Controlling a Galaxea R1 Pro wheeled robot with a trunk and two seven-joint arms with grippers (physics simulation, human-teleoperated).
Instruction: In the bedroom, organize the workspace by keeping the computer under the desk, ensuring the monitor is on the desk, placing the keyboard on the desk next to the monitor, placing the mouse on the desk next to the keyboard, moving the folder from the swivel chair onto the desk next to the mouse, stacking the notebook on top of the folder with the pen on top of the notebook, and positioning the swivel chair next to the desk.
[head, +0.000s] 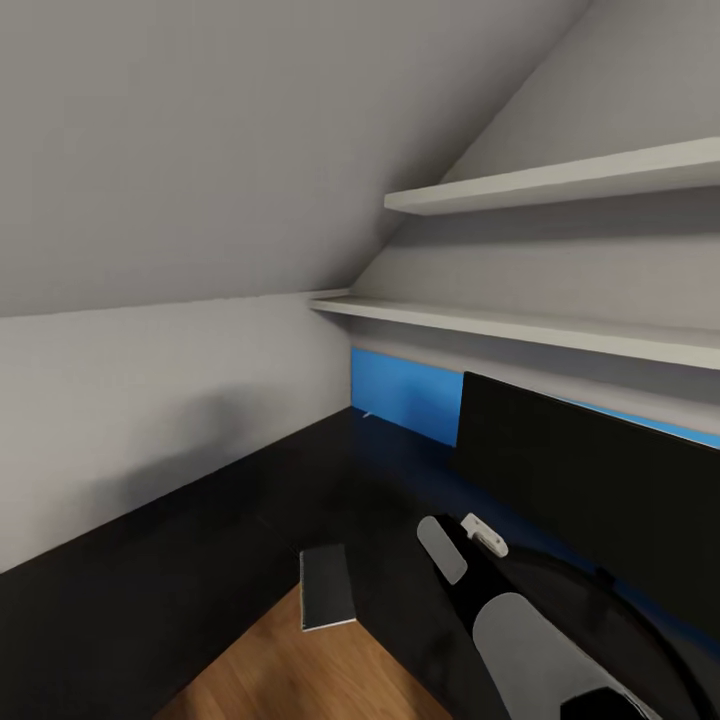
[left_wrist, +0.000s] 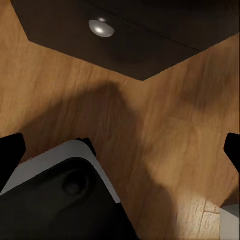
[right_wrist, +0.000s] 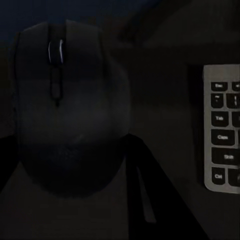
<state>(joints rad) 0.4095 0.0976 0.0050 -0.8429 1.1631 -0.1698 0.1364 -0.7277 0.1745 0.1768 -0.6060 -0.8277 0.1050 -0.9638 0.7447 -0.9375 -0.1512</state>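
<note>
One mouse (right_wrist: 67, 105) close before right gripper, keyboard (right_wrist: 223, 127) beside it

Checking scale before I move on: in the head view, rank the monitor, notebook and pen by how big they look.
1. Monitor, by far the largest, though cut off by the picture's edge.
2. Notebook, a small dark slab at the desk's inner edge.
3. Pen, a tiny whitish sliver; it lies farthest away, which shrinks it further.
</note>
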